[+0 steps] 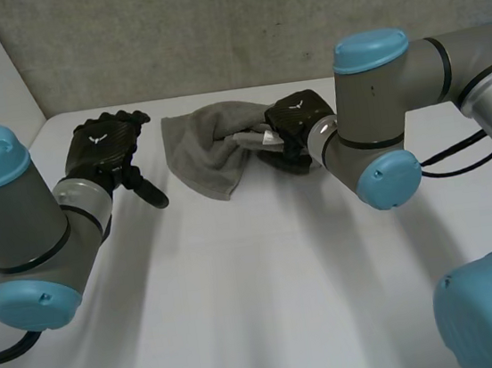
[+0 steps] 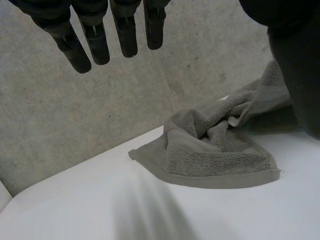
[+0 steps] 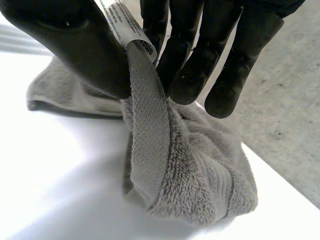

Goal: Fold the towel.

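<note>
A grey towel (image 1: 201, 149) lies bunched at the back middle of the white table (image 1: 259, 290). My right hand (image 1: 291, 125) is at the towel's right edge, its thumb and fingers pinching a hemmed strip with a white label (image 3: 122, 22). That strip of towel (image 3: 150, 140) hangs down from the pinch in the right wrist view, the rest heaped under it. My left hand (image 1: 107, 147) hovers to the left of the towel, apart from it, fingers straight and relaxed. From the left wrist, the left fingers (image 2: 95, 35) hang free above the table, the towel (image 2: 215, 155) beyond them.
A grey wall (image 1: 209, 27) runs close behind the table's far edge, just past the towel. Bare table stretches from the towel to the near edge. My two arms flank the sides.
</note>
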